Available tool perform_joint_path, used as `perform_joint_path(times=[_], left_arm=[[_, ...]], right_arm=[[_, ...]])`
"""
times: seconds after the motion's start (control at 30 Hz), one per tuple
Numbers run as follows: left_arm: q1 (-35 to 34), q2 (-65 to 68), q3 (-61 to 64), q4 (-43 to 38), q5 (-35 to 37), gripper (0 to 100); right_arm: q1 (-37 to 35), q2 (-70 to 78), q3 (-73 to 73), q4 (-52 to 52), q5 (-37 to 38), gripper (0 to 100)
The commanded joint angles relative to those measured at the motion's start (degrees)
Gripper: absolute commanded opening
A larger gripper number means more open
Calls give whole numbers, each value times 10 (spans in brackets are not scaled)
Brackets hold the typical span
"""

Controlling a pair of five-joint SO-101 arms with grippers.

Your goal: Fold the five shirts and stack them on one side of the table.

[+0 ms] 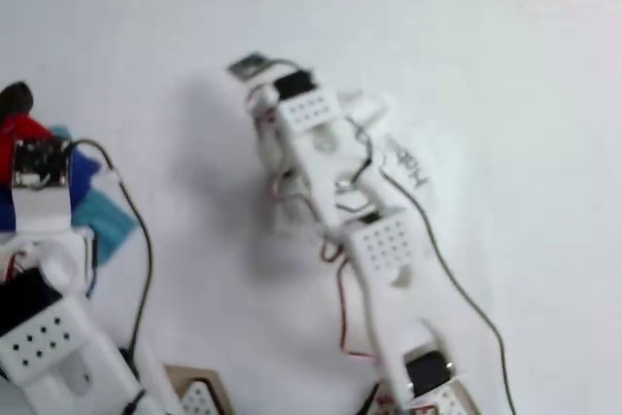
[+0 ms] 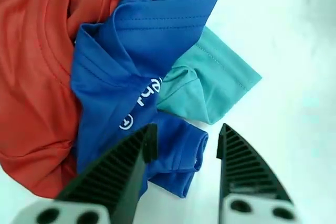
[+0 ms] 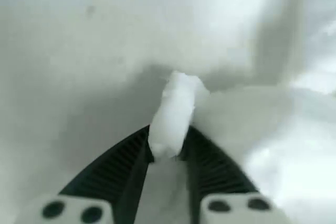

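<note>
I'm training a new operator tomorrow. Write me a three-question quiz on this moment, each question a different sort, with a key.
1. True or false: the left gripper is shut on the blue shirt.
2. The right gripper pinches a shirt of which colour? A red, B white, C teal.
3. Name the three shirts seen in the left wrist view.

Key
1. False: it is open above it.
2. B, the white shirt.
3. red shirt, blue shirt, teal shirt.

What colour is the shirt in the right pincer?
White. The shirt is pinched in the right pincer, best seen in the right wrist view.
</note>
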Motion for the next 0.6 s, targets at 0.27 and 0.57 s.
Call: perform_joint_path(times=[0.27,0.57], left_arm=[[-1,-9,-2,-16,4,206],[25,21,-3,-51,8,207]], right_arm=[[11,-49,-142,50,-4,20],[-8,-288,-88,51,-2,20]])
